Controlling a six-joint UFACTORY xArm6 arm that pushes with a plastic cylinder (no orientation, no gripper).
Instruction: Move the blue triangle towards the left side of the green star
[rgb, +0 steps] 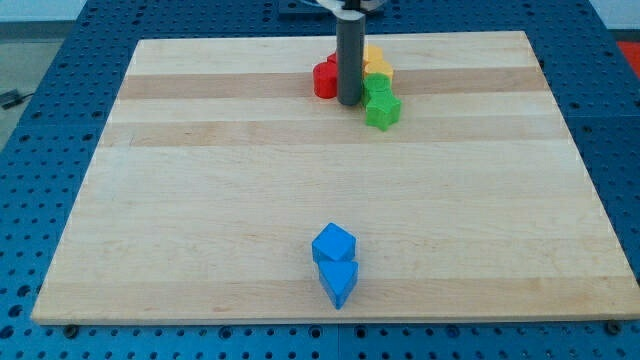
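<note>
The blue triangle (339, 282) lies near the view's bottom, at the centre of the wooden board (200, 200). It touches a blue cube (333, 243) just above it. The green star (382, 111) sits near the view's top, at the lower end of a tight cluster of blocks. My rod comes down from the view's top. My tip (349, 103) rests on the board just left of the green star and far above the blue triangle.
The cluster at the top holds a second green block (377, 88) above the star, a red block (325, 80) left of my rod, and yellow blocks (375, 58) behind it. A blue perforated table (40, 150) surrounds the board.
</note>
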